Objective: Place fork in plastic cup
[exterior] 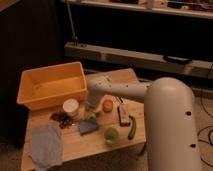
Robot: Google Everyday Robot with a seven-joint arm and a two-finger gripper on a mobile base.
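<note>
Wooden table point(75, 150), dimly lit: the gripper point(90, 116) hangs low, just behind the blue sponge point(87, 127); whether it is spread or closed cannot be told, and the fork cannot be made out. Past the sponge, toward the table's front edge, stands the plastic cup point(111, 134)

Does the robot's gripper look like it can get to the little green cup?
Probably yes. The gripper hangs by the blue sponge. The plastic cup stands just to the sponge's right in the picture, with its top open. Nothing stands between them or covers the cup.
</note>
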